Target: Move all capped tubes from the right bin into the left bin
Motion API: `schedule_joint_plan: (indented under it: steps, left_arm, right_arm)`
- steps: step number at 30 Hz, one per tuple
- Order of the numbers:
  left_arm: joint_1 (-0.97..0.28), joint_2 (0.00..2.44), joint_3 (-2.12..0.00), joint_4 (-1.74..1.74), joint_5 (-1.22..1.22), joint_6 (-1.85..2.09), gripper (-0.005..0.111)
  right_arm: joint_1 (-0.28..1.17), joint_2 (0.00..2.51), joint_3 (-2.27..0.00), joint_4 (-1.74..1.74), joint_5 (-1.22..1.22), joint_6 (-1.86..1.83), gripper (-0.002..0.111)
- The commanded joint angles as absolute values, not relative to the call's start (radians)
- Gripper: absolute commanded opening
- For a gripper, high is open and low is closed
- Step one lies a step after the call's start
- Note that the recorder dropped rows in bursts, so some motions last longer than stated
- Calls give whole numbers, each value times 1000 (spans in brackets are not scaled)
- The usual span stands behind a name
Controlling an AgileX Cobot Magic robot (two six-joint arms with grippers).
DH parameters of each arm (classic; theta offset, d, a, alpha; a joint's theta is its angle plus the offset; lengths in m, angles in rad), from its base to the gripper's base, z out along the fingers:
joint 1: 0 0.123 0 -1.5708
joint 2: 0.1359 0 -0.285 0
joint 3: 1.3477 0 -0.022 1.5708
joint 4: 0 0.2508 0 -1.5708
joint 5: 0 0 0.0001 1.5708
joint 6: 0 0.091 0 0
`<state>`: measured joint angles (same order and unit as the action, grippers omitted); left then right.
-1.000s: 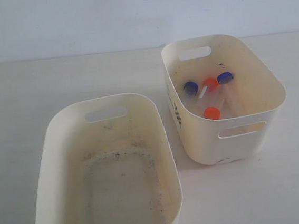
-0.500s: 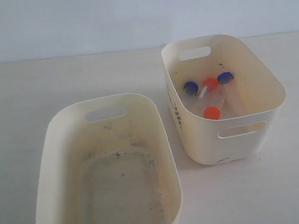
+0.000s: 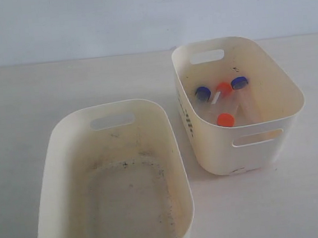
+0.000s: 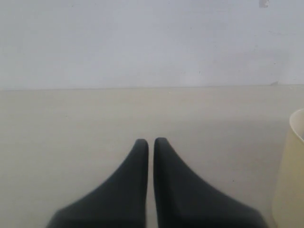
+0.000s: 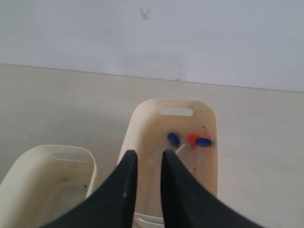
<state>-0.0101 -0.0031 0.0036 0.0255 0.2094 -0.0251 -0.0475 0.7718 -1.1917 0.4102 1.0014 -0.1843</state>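
The right bin [image 3: 218,147], cream-white with black print on its side, holds the capped tubes: two with blue caps [image 3: 202,92] [image 3: 239,82] and two with orange caps [image 3: 223,88] [image 3: 225,119]. The left bin [image 3: 67,161] stands at the front left with a dark-speckled floor and no tubes in it. Neither gripper shows in the exterior view. My right gripper [image 5: 146,154] hangs above and short of the right bin [image 5: 142,123], open by a narrow gap and holding nothing. Two blue caps [image 5: 173,138] and one orange cap [image 5: 192,138] show past it. My left gripper [image 4: 150,141] is shut and empty over bare table.
The bins stand close together on a pale tabletop [image 3: 22,98] with a pale wall behind. A cream bin wall [image 4: 289,175] shows at the edge of the left wrist view. The left bin [image 5: 28,166] also appears in the right wrist view.
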Motion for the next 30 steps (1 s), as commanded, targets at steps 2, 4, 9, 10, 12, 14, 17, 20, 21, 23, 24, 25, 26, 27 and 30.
schedule_joint_plan:
  steps: [2, 4, 9, 10, 12, 14, 17, 20, 21, 23, 24, 25, 26, 27, 30]
  left_arm:
    - [-10, 0, 0, 19, 202, -35, 4]
    - [-10, 0, 0, 19, 202, -35, 4]
    - [-10, 0, 0, 19, 202, -35, 4]
    - [-10, 0, 0, 19, 202, -35, 4]
    - [-10, 0, 0, 19, 202, -35, 4]
    - [-10, 0, 0, 19, 202, -35, 4]
    - [-10, 0, 0, 19, 202, -35, 4]
    - [-10, 0, 0, 19, 202, -35, 4]
    - [-10, 0, 0, 19, 202, -35, 4]
    - [-10, 0, 0, 19, 202, -35, 4]
    - [-10, 0, 0, 19, 202, -35, 4]
    - [-10, 0, 0, 19, 202, -35, 4]
    - [-10, 0, 0, 19, 202, -35, 4]
    - [-10, 0, 0, 19, 202, -35, 4]
    - [-10, 0, 0, 19, 202, -35, 4]
  right_arm:
    - [-48, 1017, -1425, 499, 1163, -198, 19]
    - [-33, 1097, -1475, 531, 1188, -205, 19]
    - [113, 1212, -1511, 495, 1175, -177, 19]
    - [156, 1221, -1511, 454, 1158, -153, 19]
    - [252, 1230, -1511, 312, 1114, -71, 19]
    - [356, 1230, -1511, 154, 1090, 34, 19]
    - [480, 1231, -1511, -61, 1081, 217, 19]
    - [534, 1263, -1511, -182, 1081, 334, 19]
    - [532, 1279, -1511, -182, 1081, 346, 19]
    - [527, 1332, -1511, -183, 1088, 370, 19]
    - [527, 1358, -1511, -190, 1095, 380, 19]
    - [527, 1394, -1511, -198, 1104, 390, 19]
    - [527, 1432, -1511, -203, 1107, 395, 19]
    - [527, 1471, -1511, -210, 1109, 405, 19]
    - [527, 1591, -1513, -283, 1105, 469, 19]
